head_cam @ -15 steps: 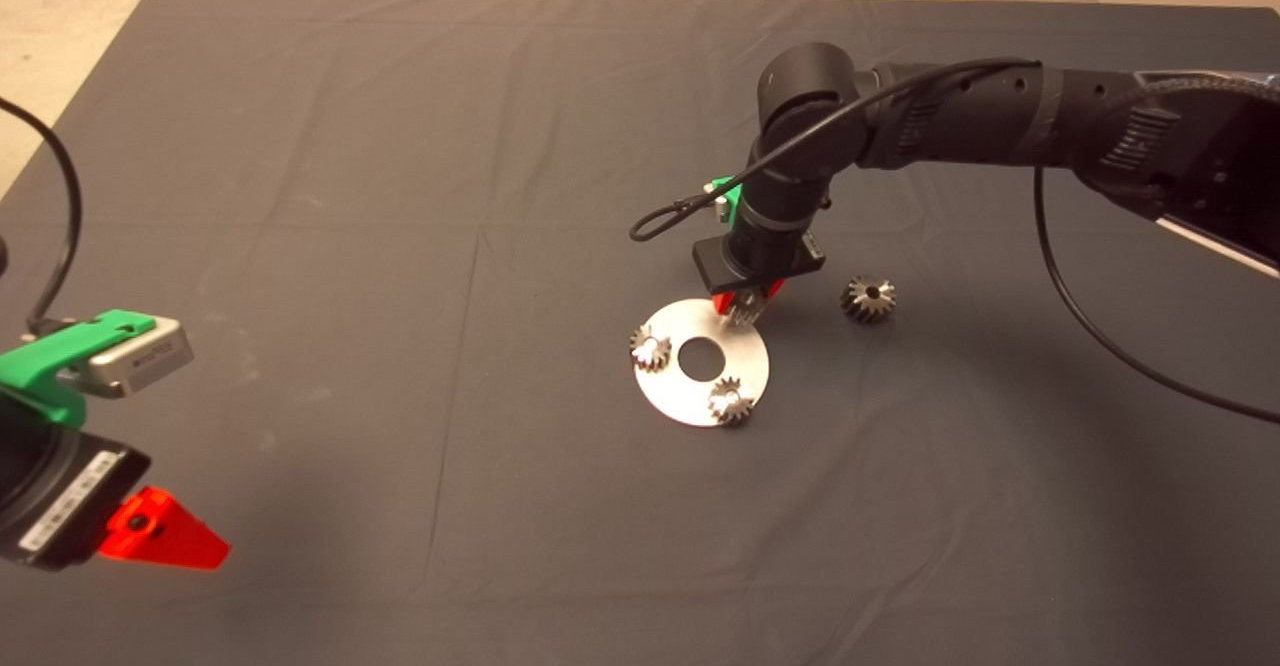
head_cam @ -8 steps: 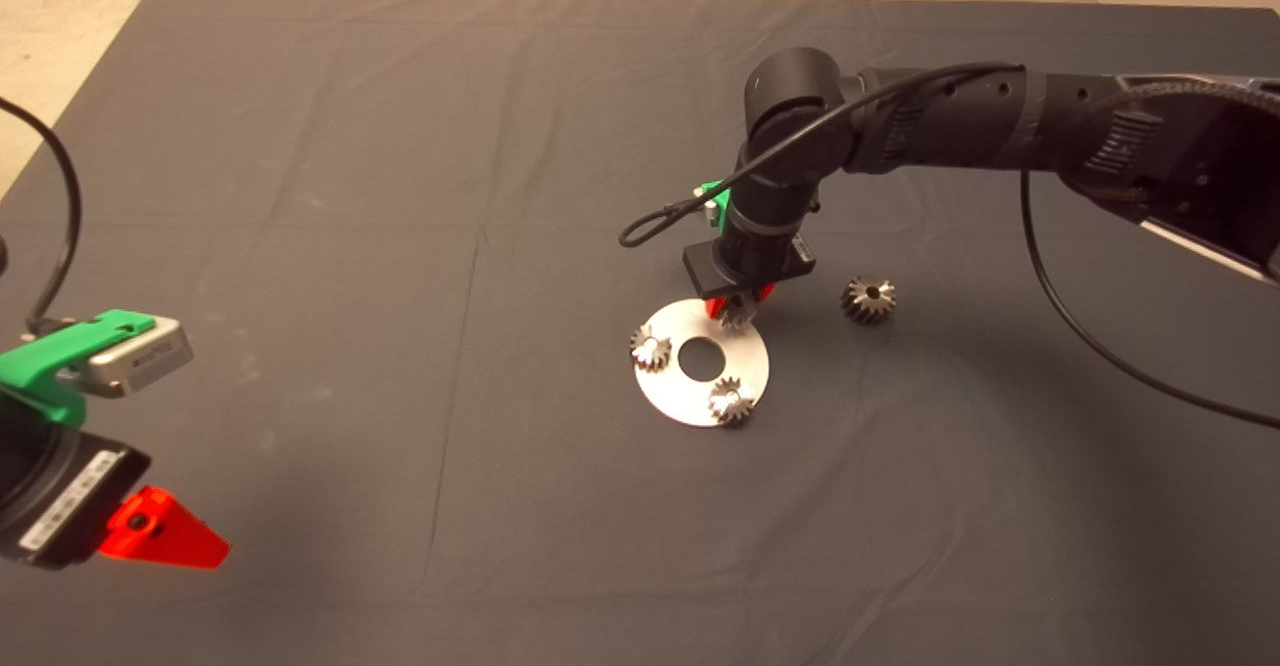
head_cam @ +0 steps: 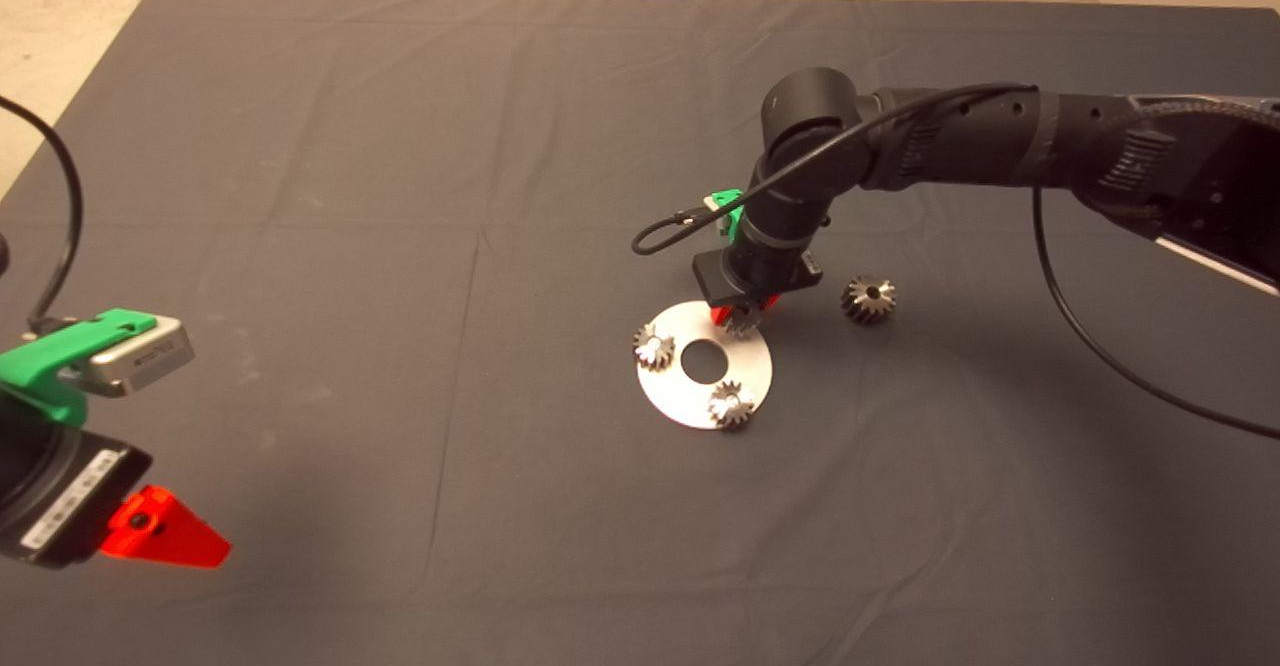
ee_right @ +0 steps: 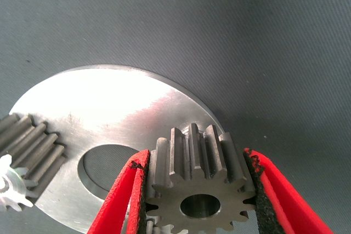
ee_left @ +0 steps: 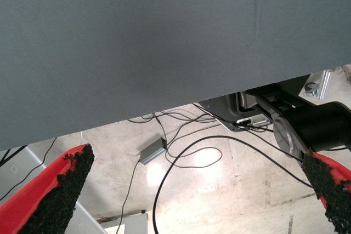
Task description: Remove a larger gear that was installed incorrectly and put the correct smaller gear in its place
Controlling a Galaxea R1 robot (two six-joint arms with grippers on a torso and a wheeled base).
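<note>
Jaws of the right gripper (ee_right: 200, 190) are clamped on the smaller gear (ee_right: 196, 182), one black pad on each flank of its teeth, bore facing the wrist camera. Gear sits at the far rim of the round steel plate (head_cam: 755, 371), right of the tabletop's centre; whether it touches the plate cannot be told. Right arm (head_cam: 960, 141) reaches in from the right edge, a looped cable (head_cam: 665, 231) hanging off its wrist.

Two shinier gears sit on the same plate: one (head_cam: 653, 347) at its left rim, one (head_cam: 731, 405) at its near rim. Plate's centre hole (head_cam: 705, 360) is open between them.

Larger gear (head_cam: 867, 299) lies on the dark mat (head_cam: 350, 196) just right of the plate, apart from it and from the gripper.

Room: wide bare mat toward the left, far and near edges; folds run across the cloth. Pale floor shows past the far edge and far left corner.

Left gripper (head_cam: 150, 531) waits at the near left edge, jaws spread wide; its wrist view shows the mat edge and floor cables beyond.

Writing: a white label on the left gripper body, unreadable.
</note>
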